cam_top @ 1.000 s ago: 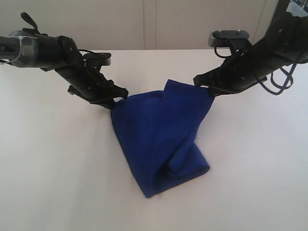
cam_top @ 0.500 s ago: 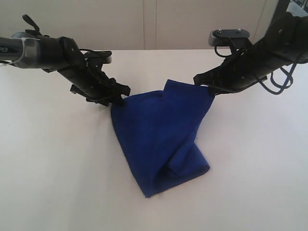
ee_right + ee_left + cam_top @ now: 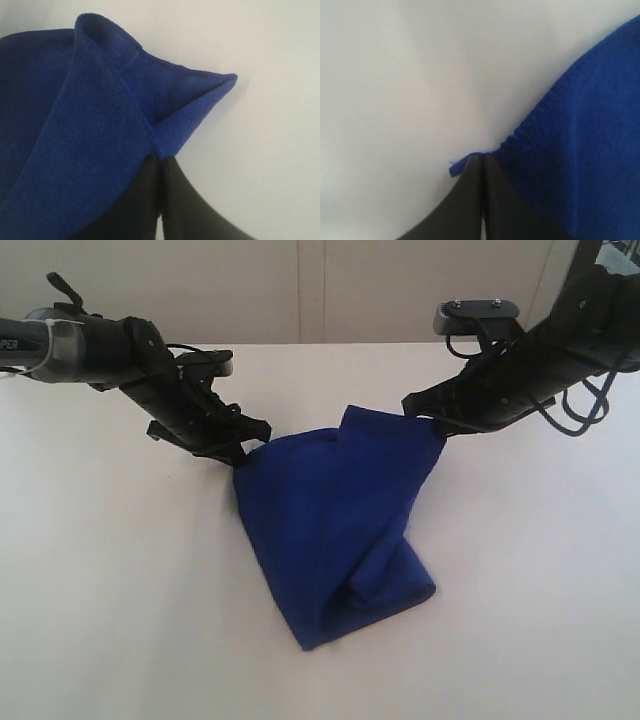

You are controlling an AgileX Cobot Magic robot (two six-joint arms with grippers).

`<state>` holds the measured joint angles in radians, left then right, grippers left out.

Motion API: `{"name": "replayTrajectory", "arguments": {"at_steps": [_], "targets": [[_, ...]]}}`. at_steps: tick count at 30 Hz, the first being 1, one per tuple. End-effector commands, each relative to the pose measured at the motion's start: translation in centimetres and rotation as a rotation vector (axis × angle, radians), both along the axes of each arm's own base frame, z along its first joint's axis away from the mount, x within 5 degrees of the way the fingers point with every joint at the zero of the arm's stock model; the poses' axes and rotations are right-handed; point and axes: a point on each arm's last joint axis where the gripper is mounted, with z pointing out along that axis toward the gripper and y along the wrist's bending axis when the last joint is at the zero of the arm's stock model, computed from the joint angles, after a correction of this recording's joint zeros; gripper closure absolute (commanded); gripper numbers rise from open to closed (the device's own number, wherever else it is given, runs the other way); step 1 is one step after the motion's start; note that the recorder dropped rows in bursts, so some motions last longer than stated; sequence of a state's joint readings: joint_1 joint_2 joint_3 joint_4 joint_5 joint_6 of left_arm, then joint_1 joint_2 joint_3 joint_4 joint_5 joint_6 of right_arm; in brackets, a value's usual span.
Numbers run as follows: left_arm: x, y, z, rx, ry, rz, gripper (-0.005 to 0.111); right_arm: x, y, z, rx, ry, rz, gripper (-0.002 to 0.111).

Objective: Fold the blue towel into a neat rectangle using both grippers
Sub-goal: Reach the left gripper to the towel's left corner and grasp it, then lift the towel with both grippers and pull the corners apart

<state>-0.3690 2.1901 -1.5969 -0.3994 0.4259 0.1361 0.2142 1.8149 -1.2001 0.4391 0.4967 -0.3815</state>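
Two corners, one per tool: my left tool is pinching just the tip, right tool the hem. Towel is sagging onto worktop. I'm aiming for slow, level, synced travel.

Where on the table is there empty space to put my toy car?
There are two bare patches on the white table: a big one left of the blue towel and a big one right of it. The middle is crowded, because the left end effector and the right end effector each pinch a towel corner there.
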Motion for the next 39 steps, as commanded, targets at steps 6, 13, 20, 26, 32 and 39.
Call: {"name": "replayTrajectory", "arguments": {"at_steps": [6, 13, 20, 26, 32, 39], "targets": [[-0.8, 0.8, 3.1, 0.01, 0.047, -0.077, 0.107, -0.1, -0.4, 0.6, -0.004, -0.019, -0.003, 0.108], [-2.4, 5.2, 10.1, 0.118, -0.019, -0.187, 0.107, -1.6, -2.1, 4.4, -0.008, -0.051, 0.002, 0.108], [-6.0, 8.0, 17.2, 0.137, -0.104, -0.276, 0.107, -4.7, -4.2, 8.1, -0.133, -0.044, 0.071, 0.108], [-10.5, 8.9, 21.8, 0.14, -0.14, -0.307, 0.107, -7.9, -4.7, 11.5, -0.175, -0.069, 0.105, 0.108], [-16.2, 10.7, 24.6, 0.176, -0.161, -0.255, 0.107, -12.2, -5.2, 15.3, -0.176, -0.117, 0.124, 0.108], [-24.6, 13.3, 27.1, 0.223, -0.217, -0.186, 0.107, -18.9, -6.1, 19.6, -0.184, -0.227, 0.13, 0.108]]}}
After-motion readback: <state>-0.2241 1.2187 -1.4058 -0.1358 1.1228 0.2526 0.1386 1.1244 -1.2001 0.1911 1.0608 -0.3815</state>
